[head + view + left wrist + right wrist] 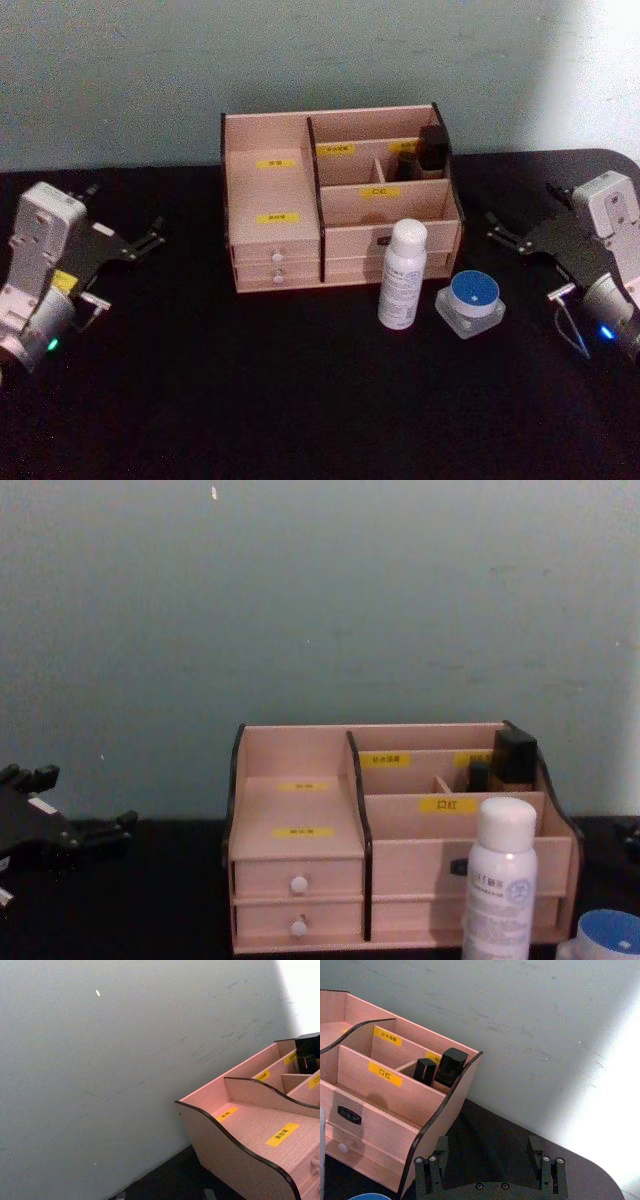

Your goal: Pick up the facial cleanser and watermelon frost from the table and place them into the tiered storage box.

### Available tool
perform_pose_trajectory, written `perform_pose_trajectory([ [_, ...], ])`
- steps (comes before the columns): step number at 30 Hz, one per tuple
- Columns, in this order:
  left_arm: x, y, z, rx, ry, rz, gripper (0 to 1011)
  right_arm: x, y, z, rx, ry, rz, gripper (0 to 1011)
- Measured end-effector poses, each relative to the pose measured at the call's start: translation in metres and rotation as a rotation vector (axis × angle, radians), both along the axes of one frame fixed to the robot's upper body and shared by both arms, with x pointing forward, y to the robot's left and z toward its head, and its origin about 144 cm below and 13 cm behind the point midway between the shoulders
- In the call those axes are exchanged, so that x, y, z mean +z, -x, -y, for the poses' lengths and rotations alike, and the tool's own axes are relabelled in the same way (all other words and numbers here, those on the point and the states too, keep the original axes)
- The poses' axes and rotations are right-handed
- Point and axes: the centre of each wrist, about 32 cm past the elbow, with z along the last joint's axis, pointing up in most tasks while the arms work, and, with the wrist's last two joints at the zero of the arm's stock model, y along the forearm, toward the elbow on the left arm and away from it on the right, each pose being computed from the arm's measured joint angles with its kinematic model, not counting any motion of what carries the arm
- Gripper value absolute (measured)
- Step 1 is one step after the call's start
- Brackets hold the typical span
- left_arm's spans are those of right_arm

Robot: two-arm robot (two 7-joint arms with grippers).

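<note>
Targets: white spray bottle (403,275), blue-lidded jar (471,305), before tiered storage box (355,238).
My left pincer (128,205) and right pincer (487,1142) hung spread; bottle seemed light, slick, tippy, so grasp mid-body.

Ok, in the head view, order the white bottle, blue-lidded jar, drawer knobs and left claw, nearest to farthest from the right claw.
From the right claw, at right:
1. The blue-lidded jar, front right of the tiered storage box.
2. The white bottle, just left of the jar.
3. The drawer knobs, box's left front.
4. The left claw, far left.
</note>
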Motion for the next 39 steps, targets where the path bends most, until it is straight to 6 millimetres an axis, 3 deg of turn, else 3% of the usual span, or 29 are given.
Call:
perform_pose_trajectory([
  [16,0.000,0.000,0.000,0.000,0.000,0.000,1001,0.006,0.008,0.010,0.015,-0.019,0.004,1003],
  [28,0.000,0.000,0.000,0.000,0.000,0.000,1001,0.015,0.045,0.018,0.072,-0.040,-0.019,1003],
  [39,0.000,0.000,0.000,0.000,0.000,0.000,1001,0.012,0.071,0.004,0.222,-0.075,-0.045,1003],
])
